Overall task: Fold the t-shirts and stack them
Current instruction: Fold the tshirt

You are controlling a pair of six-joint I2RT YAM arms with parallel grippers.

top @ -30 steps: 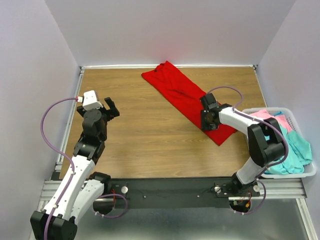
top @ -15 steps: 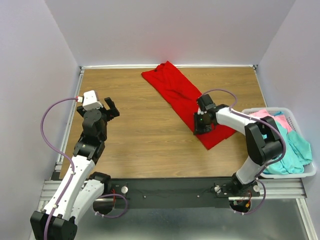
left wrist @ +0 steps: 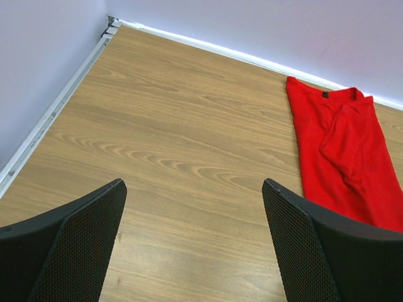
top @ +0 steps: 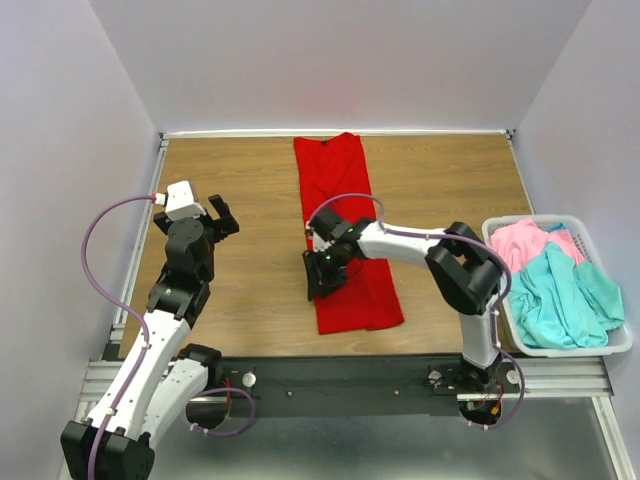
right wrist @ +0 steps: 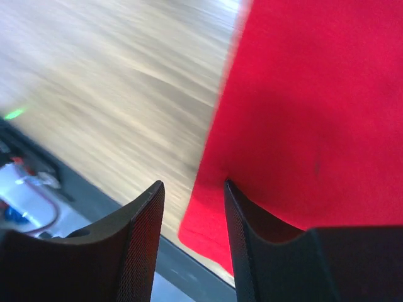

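Red cloth t-shirt point(top: 345, 230): lies as a long narrow strip on the brown wooden table point(top: 250, 180), well right of the left gripper point(top: 212, 215), which hangs wide open and empty. Right gripper point(top: 322, 272) sits at the strip's left edge, jaws part-open, nothing visibly clamped. Pink t-shirt point(top: 525, 240) and teal t-shirt point(top: 560, 300) lie far to its right in the white plastic basket point(top: 620, 345). Judgement: first shirt only part-folded, nothing stacked yet.

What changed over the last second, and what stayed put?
The right gripper swept left across the table, dragging the red shirt out of its slant so it lies straight along the middle, near end toward the arms. Its jaws now stand apart at the shirt's left edge. The left gripper, open, and the basket stayed put.
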